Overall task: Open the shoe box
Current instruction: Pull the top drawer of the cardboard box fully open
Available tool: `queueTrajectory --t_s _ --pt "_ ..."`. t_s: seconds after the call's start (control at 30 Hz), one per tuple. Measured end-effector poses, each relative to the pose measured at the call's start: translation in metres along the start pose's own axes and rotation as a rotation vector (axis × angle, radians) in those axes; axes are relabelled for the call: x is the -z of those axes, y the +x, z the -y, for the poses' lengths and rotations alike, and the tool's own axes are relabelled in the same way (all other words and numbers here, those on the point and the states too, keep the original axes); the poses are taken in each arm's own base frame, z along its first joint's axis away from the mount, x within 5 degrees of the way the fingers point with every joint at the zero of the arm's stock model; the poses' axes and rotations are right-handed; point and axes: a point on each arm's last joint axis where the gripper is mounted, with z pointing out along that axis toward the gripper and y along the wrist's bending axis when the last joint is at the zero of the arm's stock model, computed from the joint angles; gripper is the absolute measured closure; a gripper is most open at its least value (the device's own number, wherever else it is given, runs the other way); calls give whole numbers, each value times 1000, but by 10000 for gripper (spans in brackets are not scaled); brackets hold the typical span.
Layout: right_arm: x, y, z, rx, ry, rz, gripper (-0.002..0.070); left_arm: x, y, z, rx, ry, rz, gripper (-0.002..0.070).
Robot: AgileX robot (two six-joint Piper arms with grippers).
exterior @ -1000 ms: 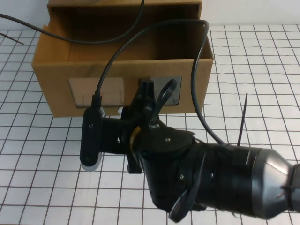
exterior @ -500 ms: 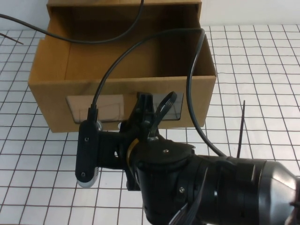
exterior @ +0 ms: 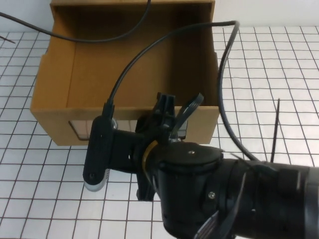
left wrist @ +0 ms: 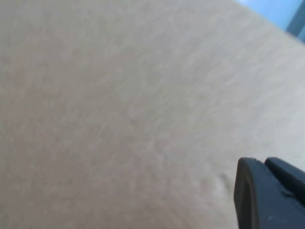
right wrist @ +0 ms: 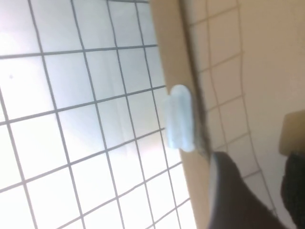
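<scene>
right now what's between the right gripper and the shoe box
Nothing, high view: right gripper is at the shoe box front wall. Left gripper sits close against bare cardboard.

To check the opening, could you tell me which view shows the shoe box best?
The high view: nearly the whole shoe box, open-topped, with the right gripper at its front wall. The right wrist view shows one wall edge by its open jaws; the left wrist view only cardboard beside the left gripper.

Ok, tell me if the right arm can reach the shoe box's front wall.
Probably yes: the open right pincer is at the brown cardboard shoe box's front wall, nothing between; the left pincer faces cardboard.
</scene>
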Motion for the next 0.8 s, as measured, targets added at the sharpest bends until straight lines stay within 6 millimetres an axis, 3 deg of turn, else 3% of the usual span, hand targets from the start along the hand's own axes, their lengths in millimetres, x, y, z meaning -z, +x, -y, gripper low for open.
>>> queueTrajectory --t_s 0.23,0.47,0.63,0.8 --pt "33 2 20 -71 22 37 491 46 -23 27 -73 -4 56 677" --pt "69 11 51 -214 58 89 640 100 -40 57 -165 -34 99 677" --pt "75 22 79 -297 110 61 682 134 -43 74 -206 -90 78 677" --pt "68 54 116 -457 149 -29 687 162 -33 89 -217 -159 97 677"
